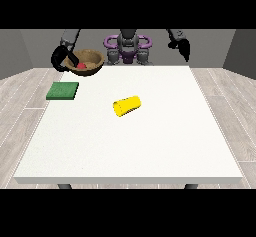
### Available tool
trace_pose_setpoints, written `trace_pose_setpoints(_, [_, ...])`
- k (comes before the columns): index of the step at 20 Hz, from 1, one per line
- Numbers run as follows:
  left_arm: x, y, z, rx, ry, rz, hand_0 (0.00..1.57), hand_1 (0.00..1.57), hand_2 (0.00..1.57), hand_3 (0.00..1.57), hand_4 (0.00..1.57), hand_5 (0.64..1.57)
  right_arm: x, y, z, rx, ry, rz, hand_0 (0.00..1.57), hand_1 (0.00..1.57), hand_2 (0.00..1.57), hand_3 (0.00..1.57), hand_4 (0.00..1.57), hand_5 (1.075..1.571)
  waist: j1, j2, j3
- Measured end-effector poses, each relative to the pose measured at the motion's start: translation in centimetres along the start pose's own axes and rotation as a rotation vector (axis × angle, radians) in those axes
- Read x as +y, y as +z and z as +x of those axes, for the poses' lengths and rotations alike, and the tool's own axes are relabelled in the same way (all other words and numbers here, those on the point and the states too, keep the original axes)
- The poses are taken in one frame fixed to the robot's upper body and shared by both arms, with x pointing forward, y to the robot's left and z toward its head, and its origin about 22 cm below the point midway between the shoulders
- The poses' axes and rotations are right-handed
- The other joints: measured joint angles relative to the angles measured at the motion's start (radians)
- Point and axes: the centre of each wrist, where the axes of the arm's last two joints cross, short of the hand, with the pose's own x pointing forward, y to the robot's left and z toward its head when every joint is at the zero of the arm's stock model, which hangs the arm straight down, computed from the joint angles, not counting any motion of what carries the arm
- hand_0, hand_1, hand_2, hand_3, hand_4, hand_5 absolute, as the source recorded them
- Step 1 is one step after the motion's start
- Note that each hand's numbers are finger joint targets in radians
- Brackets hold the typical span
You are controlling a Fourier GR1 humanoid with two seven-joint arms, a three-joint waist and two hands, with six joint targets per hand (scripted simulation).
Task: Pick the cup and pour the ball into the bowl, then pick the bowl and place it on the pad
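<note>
While bowl (90, 61) with ball (81, 66) hangs above table, view-left hand (64, 58) clamps its rim

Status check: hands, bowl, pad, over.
Hand at the view's left grips raised wooden bowl, red ball inside. Green pad bare. Yellow cup on its side, mid-table.

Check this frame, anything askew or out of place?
The yellow cup lies on its side mid-table, not upright. The brown bowl, red ball inside, is raised and tilted in the hand at the view's left, not yet on the green pad.
</note>
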Motion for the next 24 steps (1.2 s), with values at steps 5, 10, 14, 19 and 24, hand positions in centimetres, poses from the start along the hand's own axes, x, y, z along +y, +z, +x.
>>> trace_pose_setpoints(5, [1.2, -0.2, 0.3, -0.058, 0.014, 0.005, 0.0, 0.0, 0.0, 0.0, 1.15, 1.463, -4.7, -0.6, 0.6, -0.042, -0.003, -0.031, 1.57, 1.57, 1.57, 0.22, 0.88, 1.57, 0.002, 0.069, 0.0012])
trace_pose_setpoints(10, [4.8, -1.5, 2.5, -0.115, 0.033, 0.019, 0.0, 0.0, 0.0, 0.0, 1.32, 1.546, -8.8, -0.8, -0.5, -0.071, -0.018, -0.077, 1.57, 1.57, 1.57, 0.0, 0.92, 1.571, 0.024, 0.117, 0.0015])
trace_pose_setpoints(14, [12.1, -1.3, 4.2, -0.167, 0.04, 0.08, 0.0, 0.0, 0.0, 0.0, 1.29, 1.571, -10.4, -0.7, -1.2, -0.098, -0.055, -0.111, 1.57, 1.57, 1.57, 0.0, 0.87, 1.57, 0.039, 0.153, 0.0014])
trace_pose_setpoints(19, [19.1, -0.5, 6.2, -0.243, 0.05, 0.146, 0.0, 0.0, 0.0, 0.0, 1.23, 1.566, -11.4, -0.6, -1.7, -0.168, -0.082, -0.144, 1.57, 1.57, 1.57, 0.0, 0.79, 1.567, 0.041, 0.217, 0.0014])
trace_pose_setpoints(24, [23.4, 0.6, 7.4, -0.285, 0.051, 0.166, 0.0, 0.0, 0.0, 0.0, 1.19, 1.559, -12.2, -0.8, -1.0, -0.195, -0.122, -0.177, 1.57, 1.57, 1.57, 0.25, 0.54, 1.561, 0.046, 0.261, 0.0015])
